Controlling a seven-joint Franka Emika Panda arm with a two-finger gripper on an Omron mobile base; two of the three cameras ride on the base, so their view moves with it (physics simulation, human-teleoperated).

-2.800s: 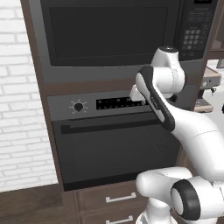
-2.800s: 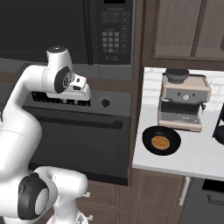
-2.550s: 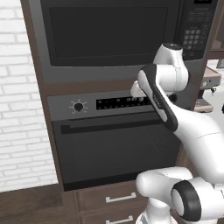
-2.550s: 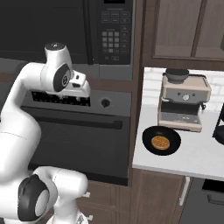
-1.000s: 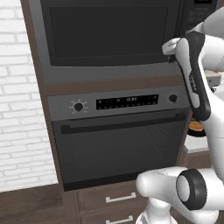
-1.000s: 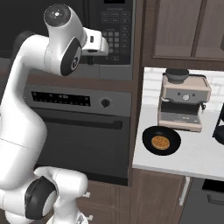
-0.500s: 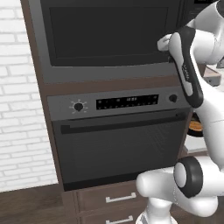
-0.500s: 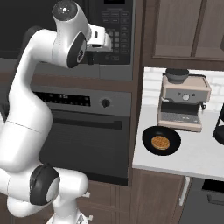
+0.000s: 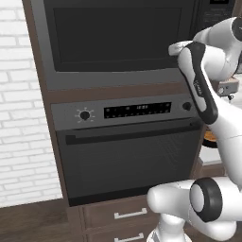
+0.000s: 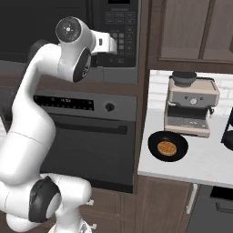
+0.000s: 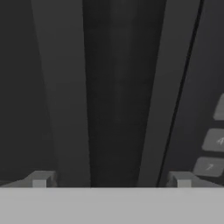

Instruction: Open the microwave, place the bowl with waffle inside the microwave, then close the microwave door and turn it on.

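Note:
The microwave (image 9: 118,42) is set in the wall above the oven, its door (image 9: 113,38) shut. My gripper (image 10: 103,58) is raised to the door's right edge, just left of the black keypad (image 10: 122,34). In the hand view the gripper (image 11: 110,180) is open, and its fingertips (image 11: 41,179) stand either side of the door's dark vertical handle strip (image 11: 113,96) without touching it. The black bowl (image 10: 168,146) sits on the white counter to the right, with the waffle (image 10: 167,148) lying in it.
Below the microwave is the grey oven (image 9: 127,160) with its knob, display and bar handle. A coffee machine (image 10: 191,107) stands behind the bowl on the counter (image 10: 205,166). A white brick wall (image 9: 19,118) lies to the left, and drawers (image 9: 123,215) sit under the oven.
The arm has swung up from the oven's control strip to the microwave's height. The hand has come in close to the door's right edge beside the keypad. The bowl has not moved.

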